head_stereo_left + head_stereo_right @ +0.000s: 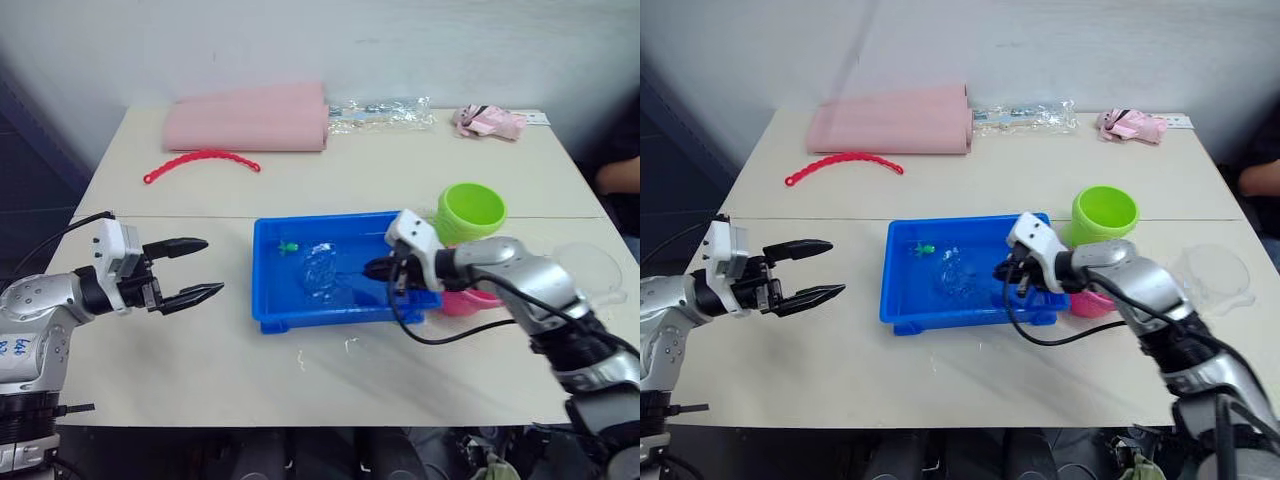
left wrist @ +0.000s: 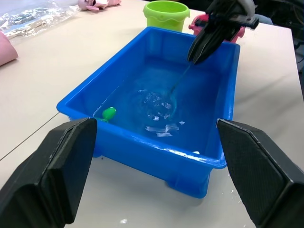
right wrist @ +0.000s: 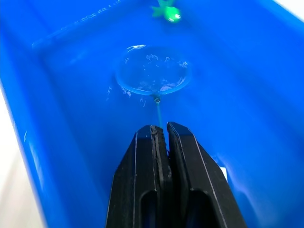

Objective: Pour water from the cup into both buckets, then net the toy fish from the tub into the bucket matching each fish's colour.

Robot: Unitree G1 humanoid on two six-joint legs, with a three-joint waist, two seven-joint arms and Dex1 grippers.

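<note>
The blue tub (image 1: pixel 263 280) holds water at the table's middle. One green toy fish (image 1: pixel 289 245) floats near its far left corner. The net's hoop (image 3: pixel 152 70) lies in the water mid-tub, short of the fish (image 3: pixel 167 11). My right gripper (image 1: pixel 385 268) is shut on the net's thin handle over the tub's right end. The lime green bucket (image 1: pixel 471 210) stands just right of the tub, and the pink bucket (image 1: pixel 468 300) is partly hidden behind my right arm. The clear cup (image 1: pixel 590 270) sits at the far right. My left gripper (image 1: pixel 205 268) hangs open left of the tub.
A pink rolled cloth (image 1: pixel 250 118), a red beaded strip (image 1: pixel 200 160), a clear plastic bag (image 1: pixel 385 112) and a small pink item (image 1: pixel 488 121) lie along the table's far side. A person's arm (image 1: pixel 620 175) shows at the right edge.
</note>
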